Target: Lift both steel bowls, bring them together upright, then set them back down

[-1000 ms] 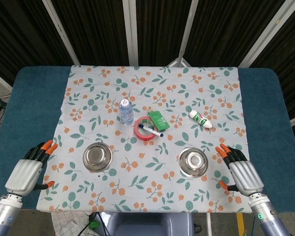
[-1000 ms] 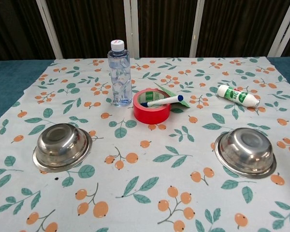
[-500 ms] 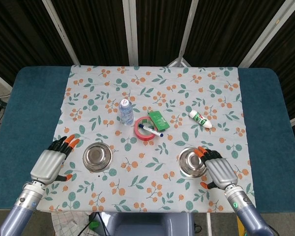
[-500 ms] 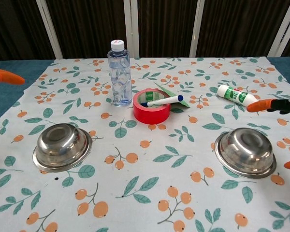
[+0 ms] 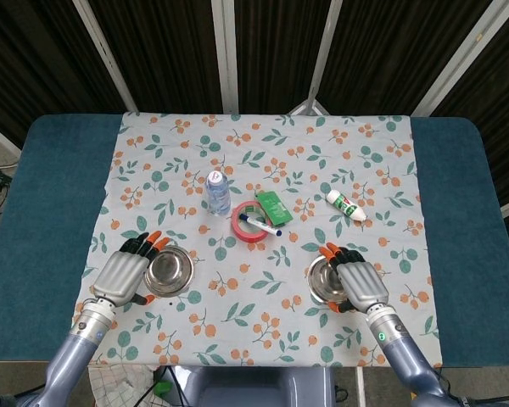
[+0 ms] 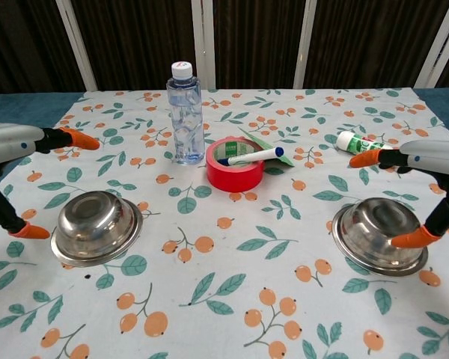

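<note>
Two steel bowls lie upside down on the flowered cloth. The left bowl (image 5: 170, 270) (image 6: 96, 226) lies at the near left, the right bowl (image 5: 327, 281) (image 6: 379, 234) at the near right. My left hand (image 5: 127, 273) (image 6: 11, 161) hovers over the left bowl's outer edge with fingers spread, holding nothing. My right hand (image 5: 356, 286) (image 6: 423, 172) hangs over the right bowl's outer rim, fingers apart, thumb near the rim; I cannot tell if it touches. Part of the right bowl is hidden under that hand in the head view.
A water bottle (image 6: 185, 114), a red tape roll (image 6: 235, 164) with a marker (image 6: 254, 155) across it, a green card (image 5: 272, 206) and a white tube (image 5: 345, 206) lie behind the bowls. The cloth ends close to the near edge, with blue table (image 5: 42, 195) on both sides.
Both hands have moved inward from the table's sides and now hover over the outer rims of their bowls. The bowls have not moved.
</note>
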Controlling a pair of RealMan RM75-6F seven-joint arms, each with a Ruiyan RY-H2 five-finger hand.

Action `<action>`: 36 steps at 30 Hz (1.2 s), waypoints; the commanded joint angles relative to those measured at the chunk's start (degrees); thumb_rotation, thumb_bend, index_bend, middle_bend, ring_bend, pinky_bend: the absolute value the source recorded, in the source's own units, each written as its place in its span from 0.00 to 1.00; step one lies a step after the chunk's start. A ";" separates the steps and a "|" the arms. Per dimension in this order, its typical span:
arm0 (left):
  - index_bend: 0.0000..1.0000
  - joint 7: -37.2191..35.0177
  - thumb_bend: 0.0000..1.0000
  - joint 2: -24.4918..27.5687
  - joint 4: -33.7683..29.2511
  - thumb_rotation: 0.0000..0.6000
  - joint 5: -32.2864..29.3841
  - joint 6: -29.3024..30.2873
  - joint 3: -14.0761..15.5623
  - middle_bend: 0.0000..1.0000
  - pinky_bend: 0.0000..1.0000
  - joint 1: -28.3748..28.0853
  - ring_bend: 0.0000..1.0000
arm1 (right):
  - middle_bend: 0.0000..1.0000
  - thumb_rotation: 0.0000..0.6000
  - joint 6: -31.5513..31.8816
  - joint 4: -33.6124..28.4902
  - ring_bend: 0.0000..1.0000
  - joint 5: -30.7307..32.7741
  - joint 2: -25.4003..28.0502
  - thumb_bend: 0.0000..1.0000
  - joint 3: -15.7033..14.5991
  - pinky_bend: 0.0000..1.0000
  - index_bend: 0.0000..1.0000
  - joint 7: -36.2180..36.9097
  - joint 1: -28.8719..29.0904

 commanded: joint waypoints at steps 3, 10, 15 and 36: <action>0.05 -0.48 0.00 0.15 -1.08 1.00 1.67 1.66 0.60 0.00 0.11 -0.13 0.00 | 0.01 1.00 -0.77 3.41 0.07 2.76 -2.11 0.23 -0.45 0.09 0.09 0.74 1.26; 0.05 -1.41 0.00 0.40 -0.89 1.00 2.32 2.06 1.32 0.00 0.11 -0.60 0.00 | 0.01 1.00 -2.06 6.20 0.07 3.85 -3.65 0.23 -1.60 0.09 0.09 1.97 2.05; 0.05 -1.90 0.00 0.69 -0.83 1.00 2.34 2.50 1.57 0.00 0.11 -0.95 0.00 | 0.01 1.00 -2.13 7.70 0.09 4.86 -4.57 0.23 -1.99 0.09 0.10 1.88 2.89; 0.05 -5.91 0.00 4.41 -3.14 1.00 4.87 5.12 2.34 0.00 0.11 -0.77 0.00 | 0.03 1.00 -1.05 10.73 0.21 6.74 -7.03 0.23 -3.89 0.18 0.17 1.45 4.63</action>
